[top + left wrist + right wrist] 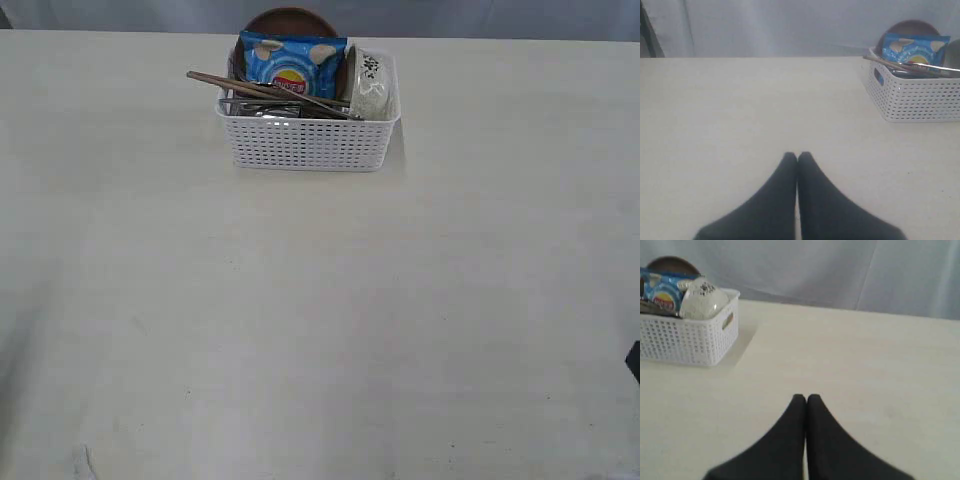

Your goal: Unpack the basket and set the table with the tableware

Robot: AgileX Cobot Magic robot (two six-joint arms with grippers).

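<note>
The white perforated basket point(308, 140) stands at the far middle of the pale table point(320, 320). Inside it lean a brown round plate point(290, 22), a white bowl point(368, 85) on its side and thin chopsticks point(262, 92) laid across the rim; steel pieces glint beneath them. My left gripper point(797, 156) is shut and empty, well above bare tabletop, with the basket point(915, 95) well off to one side. My right gripper point(806, 398) is likewise shut on nothing, far from the basket point(690, 337) and bowl point(702, 300). Neither gripper shows in the exterior view.
A blue chip bag point(292, 62) stands upright in the basket in front of the plate. A pale curtain point(840, 270) hangs behind the table's far edge. A dark bit of arm point(633, 360) shows at the right edge.
</note>
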